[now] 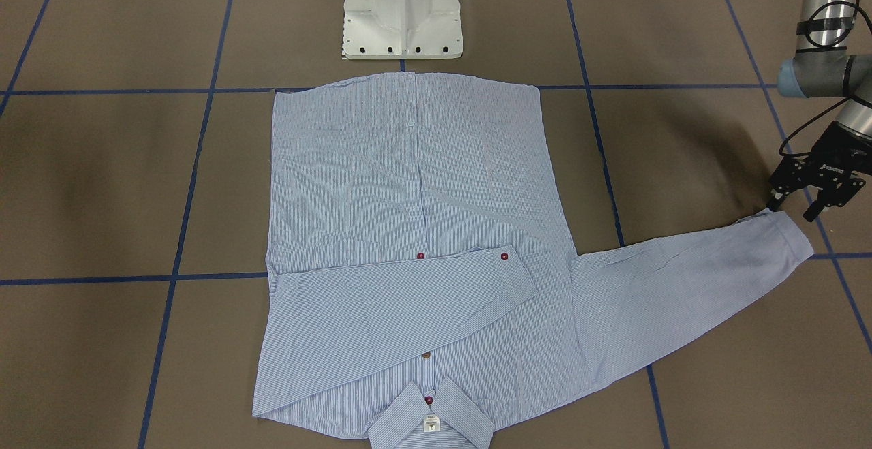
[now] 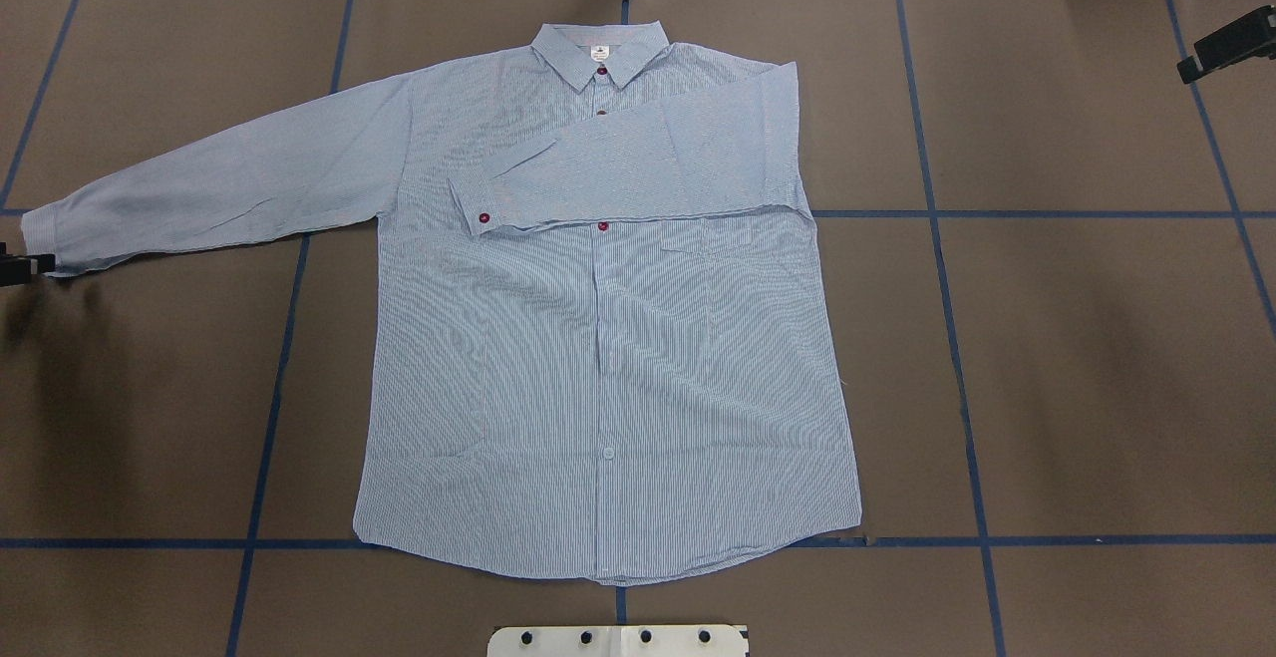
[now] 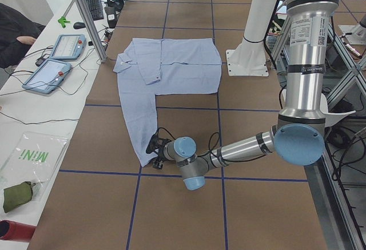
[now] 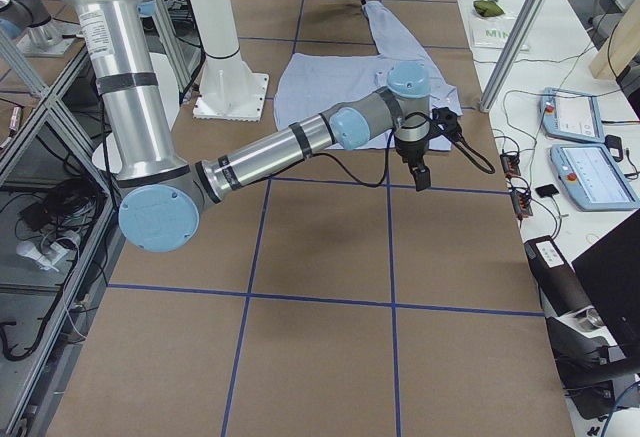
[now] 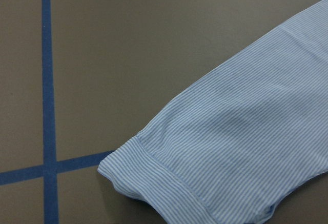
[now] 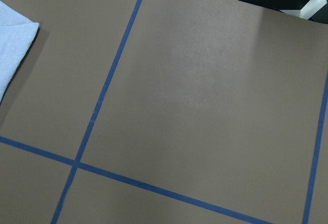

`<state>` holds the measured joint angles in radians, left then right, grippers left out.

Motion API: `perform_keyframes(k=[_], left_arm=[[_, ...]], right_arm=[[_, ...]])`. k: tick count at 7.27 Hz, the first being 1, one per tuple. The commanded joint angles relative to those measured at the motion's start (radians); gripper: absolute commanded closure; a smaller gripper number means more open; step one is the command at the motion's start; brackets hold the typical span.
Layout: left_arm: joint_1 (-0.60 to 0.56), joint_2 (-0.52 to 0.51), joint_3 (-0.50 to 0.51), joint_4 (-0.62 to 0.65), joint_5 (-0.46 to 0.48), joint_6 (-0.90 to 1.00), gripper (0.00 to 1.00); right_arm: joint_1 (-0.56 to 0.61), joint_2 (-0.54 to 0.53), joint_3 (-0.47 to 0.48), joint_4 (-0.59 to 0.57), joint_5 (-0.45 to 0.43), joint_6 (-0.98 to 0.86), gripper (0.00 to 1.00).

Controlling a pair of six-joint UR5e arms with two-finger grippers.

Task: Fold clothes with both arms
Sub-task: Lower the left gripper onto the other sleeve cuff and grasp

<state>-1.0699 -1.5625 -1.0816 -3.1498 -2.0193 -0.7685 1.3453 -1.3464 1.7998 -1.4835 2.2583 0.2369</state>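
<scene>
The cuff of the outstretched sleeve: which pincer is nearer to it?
Left. The left pincer is just beside the cuff; the right pincer is far off, past the opposite side of the shirt.

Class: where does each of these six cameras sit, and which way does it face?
Front-facing: across the table, facing the pedestal; left pincer shows.
Overhead: above the table, looking down; pedestal edge.
Exterior left: table's end; left arm near.
Exterior right: opposite end; right arm near.
Left wrist: down onto the cuff; no body.
Right wrist: down onto table; no body.
Front-facing and overhead share the whole shirt.
</scene>
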Motion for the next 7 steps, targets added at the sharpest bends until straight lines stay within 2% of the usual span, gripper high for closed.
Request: perform_keyframes(k=[1, 2, 3, 5, 7], left_arm=[[0.016, -0.001, 0.005, 0.001, 0.002, 0.0, 0.28], [0.016, -0.002, 0.008, 0.001, 0.002, 0.0, 0.29], [0.016, -0.008, 0.008, 0.001, 0.002, -0.002, 0.41], [0.016, -0.022, 0.006, 0.001, 0.002, -0.028, 1.0], [0.016, -0.022, -0.021, 0.002, -0.007, -0.026, 1.0]], right_arm=[[0.0, 0.006, 0.001, 0.0, 0.0, 0.001, 0.0], [0.0, 0.007, 0.001, 0.0, 0.0, -0.001, 0.0], [0.0, 0.007, 0.001, 0.0, -0.002, -0.001, 0.0], [0.0, 0.009, 0.001, 0.0, -0.002, -0.001, 0.0], [0.0, 0.01, 0.0, 0.0, -0.002, 0.001, 0.0]])
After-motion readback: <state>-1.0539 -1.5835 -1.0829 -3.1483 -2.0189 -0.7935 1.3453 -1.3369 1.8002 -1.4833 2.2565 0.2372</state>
